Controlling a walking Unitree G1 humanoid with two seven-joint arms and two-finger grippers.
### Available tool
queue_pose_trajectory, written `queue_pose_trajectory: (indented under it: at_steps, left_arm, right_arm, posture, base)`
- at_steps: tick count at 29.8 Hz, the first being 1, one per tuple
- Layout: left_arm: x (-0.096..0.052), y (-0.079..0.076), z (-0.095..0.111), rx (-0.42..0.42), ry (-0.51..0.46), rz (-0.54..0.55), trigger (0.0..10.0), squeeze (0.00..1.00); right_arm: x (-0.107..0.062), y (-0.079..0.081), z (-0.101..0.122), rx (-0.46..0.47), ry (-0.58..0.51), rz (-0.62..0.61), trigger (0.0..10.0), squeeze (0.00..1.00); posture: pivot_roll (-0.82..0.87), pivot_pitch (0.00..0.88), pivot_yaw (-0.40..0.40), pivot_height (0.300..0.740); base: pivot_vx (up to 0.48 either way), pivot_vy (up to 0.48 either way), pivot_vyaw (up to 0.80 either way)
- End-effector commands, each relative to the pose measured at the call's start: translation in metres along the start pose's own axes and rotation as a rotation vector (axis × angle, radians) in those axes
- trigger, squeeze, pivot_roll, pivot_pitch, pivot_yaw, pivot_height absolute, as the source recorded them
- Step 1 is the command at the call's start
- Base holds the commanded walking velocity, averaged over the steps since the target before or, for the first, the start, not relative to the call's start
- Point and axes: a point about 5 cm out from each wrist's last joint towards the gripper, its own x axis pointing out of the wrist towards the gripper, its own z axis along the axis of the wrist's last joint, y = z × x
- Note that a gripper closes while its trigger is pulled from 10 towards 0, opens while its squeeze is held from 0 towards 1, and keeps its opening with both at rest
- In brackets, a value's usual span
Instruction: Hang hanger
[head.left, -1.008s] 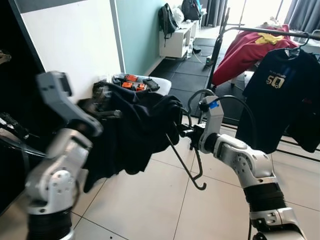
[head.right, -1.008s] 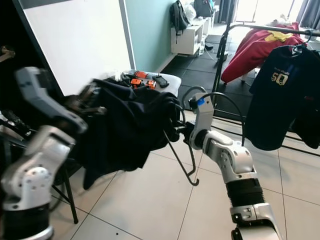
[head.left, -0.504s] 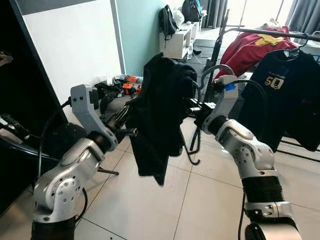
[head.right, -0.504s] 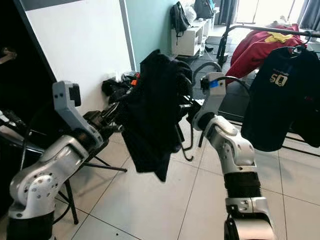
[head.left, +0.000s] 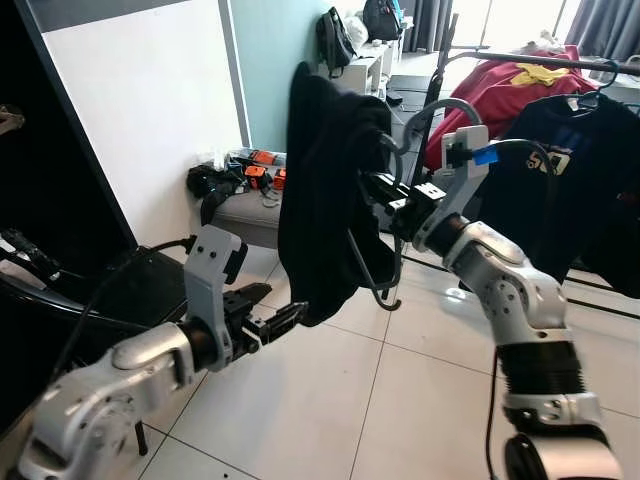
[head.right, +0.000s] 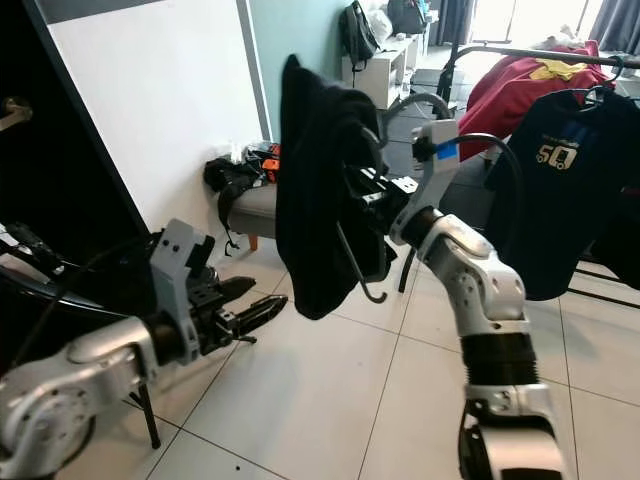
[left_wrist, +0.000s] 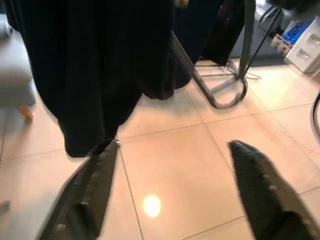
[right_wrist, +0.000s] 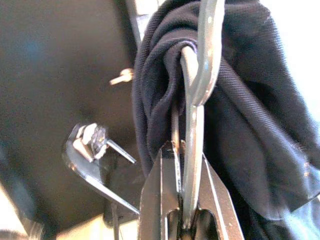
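two grippers: both are showing, one low, one raised
left gripper (head.left: 272, 322): is hovering low with fingers spread, holding nothing, just beside the garment's hem
right gripper (right_wrist: 186, 165): is clenching the hanger (head.left: 372, 268) wire
dark garment (head.left: 325, 190): is draping over the hanger, raised above the tiled floor (head.left: 330, 400)
clothes rail (head.left: 545, 62): is standing behind, carrying shirts

Right gripper (right_wrist: 187, 165) raised, fingers seemingly clamped together; left gripper (left_wrist: 170, 165) low with fingers spread apart

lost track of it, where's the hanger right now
The hanger hangs from the right claw, mid-frame in the left eye view, under the dark shirt, hook toward the top.
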Motion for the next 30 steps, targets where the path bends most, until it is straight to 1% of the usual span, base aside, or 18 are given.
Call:
queue_pose_trajectory:
  at_steps: [1, 3, 4, 5, 6, 7, 8, 9, 10, 12, 13, 15, 17, 18, 20, 23, 26, 30]
  left_arm:
    - [-0.011, 0.010, 0.029, 0.055, -0.133, 0.028, 10.0, 1.00]
    - [-0.022, 0.022, 0.061, 0.100, -0.288, 0.075, 10.0, 1.00]
    - [-0.022, 0.022, 0.061, 0.100, -0.288, 0.075, 10.0, 1.00]
    - [-0.029, 0.025, 0.077, 0.119, -0.363, 0.075, 10.0, 1.00]
    - [-0.029, 0.025, 0.077, 0.119, -0.363, 0.075, 10.0, 1.00]
    - [-0.038, 0.026, 0.093, 0.150, -0.440, 0.058, 10.0, 0.00]
    - [-0.038, 0.026, 0.093, 0.150, -0.440, 0.058, 10.0, 0.00]
    - [-0.051, 0.018, 0.116, 0.228, -0.523, -0.042, 10.0, 0.00]
    - [-0.054, 0.016, 0.120, 0.251, -0.531, -0.077, 10.0, 0.00]
    - [-0.056, 0.006, 0.116, 0.296, -0.481, -0.199, 10.0, 0.00]
    - [-0.056, 0.006, 0.116, 0.296, -0.481, -0.199, 10.0, 0.00]
    - [-0.056, 0.000, 0.106, 0.302, -0.423, -0.295, 10.0, 0.00]
    - [-0.055, -0.002, 0.101, 0.295, -0.396, -0.336, 10.0, 0.00]
    - [-0.055, -0.002, 0.101, 0.295, -0.396, -0.336, 10.0, 0.00]
    - [-0.054, -0.002, 0.087, 0.303, -0.319, -0.387, 10.0, 0.00]
    - [-0.053, 0.000, 0.080, 0.312, -0.287, -0.394, 10.0, 0.00]
    - [-0.054, 0.007, 0.078, 0.315, -0.291, -0.358, 10.0, 0.00]
    - [-0.054, 0.009, 0.079, 0.309, -0.307, -0.337, 10.0, 0.00]
  right_arm:
    - [-0.003, 0.009, 0.016, -0.055, -0.069, 0.103, 10.0, 0.00]
    - [-0.017, 0.005, 0.022, -0.107, -0.063, 0.158, 10.0, 0.00]
    - [-0.017, 0.005, 0.022, -0.107, -0.063, 0.158, 10.0, 0.00]
    - [-0.025, 0.004, 0.026, -0.124, -0.064, 0.193, 10.0, 0.00]
    - [-0.025, 0.004, 0.026, -0.124, -0.064, 0.193, 10.0, 0.00]
    - [-0.034, 0.002, 0.030, -0.147, -0.063, 0.230, 10.0, 0.00]
    - [-0.034, 0.002, 0.030, -0.147, -0.063, 0.230, 10.0, 0.00]
    - [-0.051, 0.001, 0.038, -0.187, -0.061, 0.322, 10.0, 0.00]
    - [-0.055, 0.000, 0.039, -0.201, -0.058, 0.350, 10.0, 0.00]
    - [-0.061, 0.004, 0.042, -0.191, -0.059, 0.426, 10.0, 0.00]
    - [-0.061, 0.004, 0.042, -0.191, -0.059, 0.426, 10.0, 0.00]
    - [-0.063, 0.008, 0.042, -0.179, -0.055, 0.493, 10.0, 0.00]
    - [-0.064, 0.011, 0.041, -0.175, -0.051, 0.522, 10.0, 0.00]
    - [-0.064, 0.011, 0.041, -0.175, -0.051, 0.522, 10.0, 0.00]
    - [-0.063, 0.018, 0.039, -0.174, -0.038, 0.607, 10.0, 0.00]
    - [-0.063, 0.020, 0.041, -0.170, -0.039, 0.650, 10.0, 0.00]
    - [-0.064, 0.021, 0.050, -0.171, -0.055, 0.702, 10.0, 0.00]
    - [-0.065, 0.021, 0.055, -0.176, -0.057, 0.718, 10.0, 0.00]
  posture:
    - [-0.06, 0.000, 0.045, 0.740]
    - [-0.07, 0.000, 0.048, 0.740]
    - [-0.07, 0.000, 0.048, 0.740]
    - [-0.07, 0.000, 0.050, 0.740]
    - [-0.07, 0.000, 0.050, 0.740]
    - [-0.08, 0.000, 0.053, 0.740]
    - [-0.08, 0.000, 0.053, 0.740]
    - [-0.08, 0.000, 0.059, 0.740]
    - [-0.08, 0.000, 0.060, 0.740]
    - [-0.08, 0.000, 0.062, 0.740]
    - [-0.08, 0.000, 0.062, 0.740]
    - [-0.07, 0.000, 0.064, 0.740]
    - [-0.07, 0.000, 0.064, 0.740]
    - [-0.07, 0.000, 0.064, 0.740]
    - [-0.08, 0.000, 0.063, 0.740]
    - [-0.08, 0.000, 0.059, 0.740]
    - [-0.08, 0.000, 0.051, 0.740]
    - [-0.08, 0.000, 0.045, 0.740]
  base:
    - [0.000, 0.000, 0.00]
    - [0.000, 0.000, 0.00]
    - [0.000, 0.000, 0.00]
    - [0.000, 0.000, 0.00]
    - [0.000, 0.000, 0.00]
    - [0.000, 0.000, 0.00]
    - [0.000, 0.000, 0.00]
    - [0.000, 0.000, 0.00]
    - [0.000, 0.000, 0.00]
    - [0.000, 0.000, 0.00]
    - [0.000, 0.000, 0.00]
    - [0.000, 0.000, 0.00]
    - [0.000, 0.000, 0.00]
    - [0.000, 0.000, 0.00]
    - [0.000, 0.000, 0.00]
    - [0.000, 0.000, 0.00]
    - [0.000, 0.000, 0.00]
    - [0.000, 0.000, 0.00]
